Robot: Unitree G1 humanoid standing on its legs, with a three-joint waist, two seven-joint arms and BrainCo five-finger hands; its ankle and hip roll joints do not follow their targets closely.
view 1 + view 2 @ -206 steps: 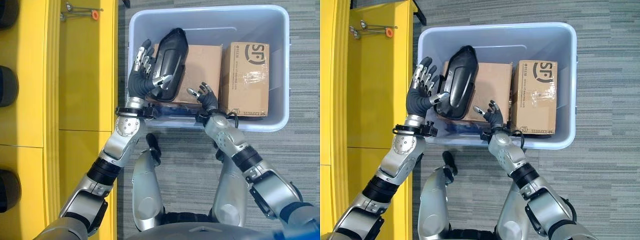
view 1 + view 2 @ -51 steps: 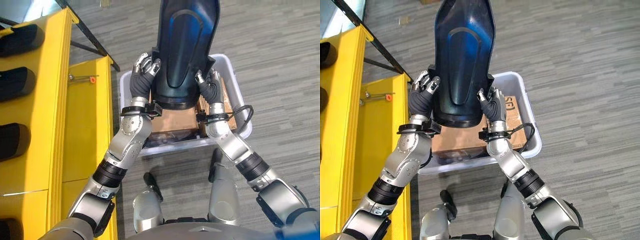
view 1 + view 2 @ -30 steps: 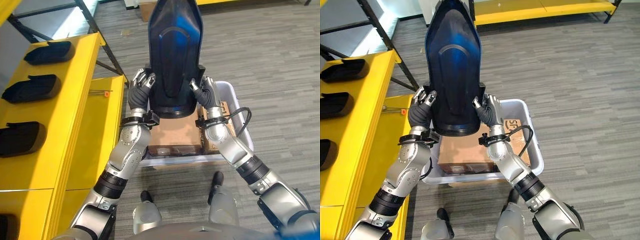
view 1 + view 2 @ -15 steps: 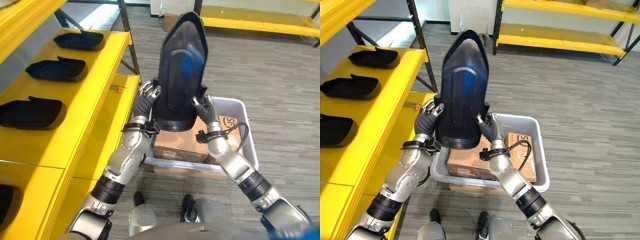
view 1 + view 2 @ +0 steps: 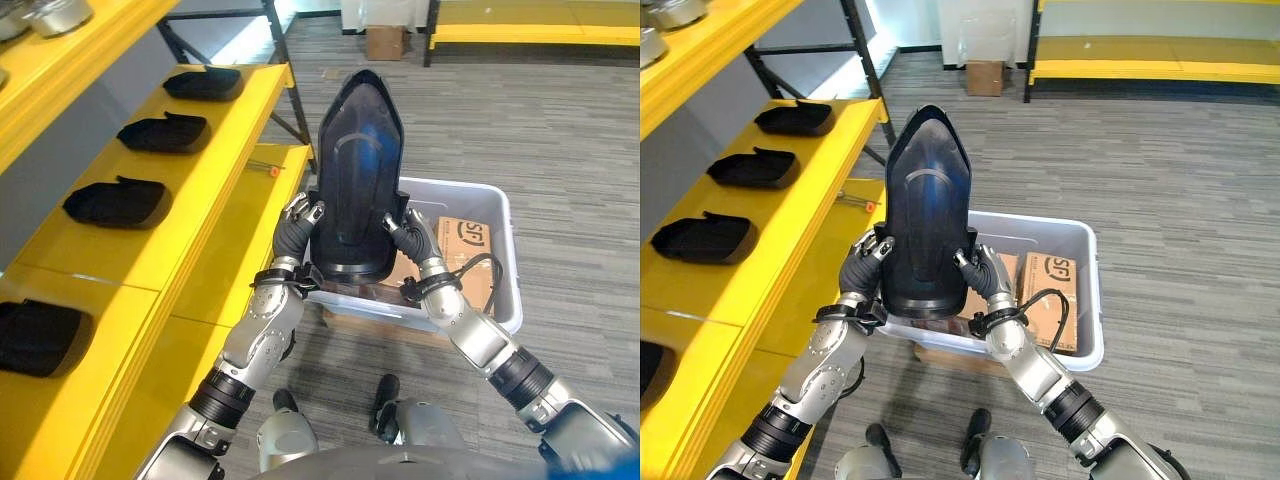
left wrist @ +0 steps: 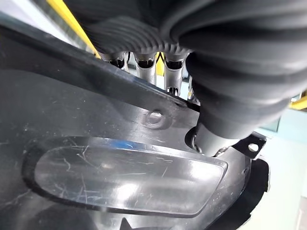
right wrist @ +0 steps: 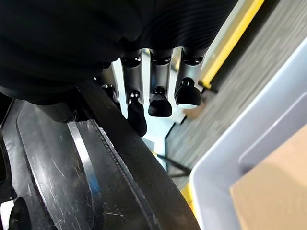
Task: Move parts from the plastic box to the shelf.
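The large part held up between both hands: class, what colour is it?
The part is glossy black with a bluish sheen, best seen in the right eye view.

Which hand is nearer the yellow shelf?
Left. The left hand grips the black part on its shelf-facing edge; the right hand grips the far edge, over the plastic box, away from the yellow shelf.

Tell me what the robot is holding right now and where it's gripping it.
A large black molded part, held upright above the plastic box. The left robot hand and right robot hand clamp its lower side edges, one on each side.
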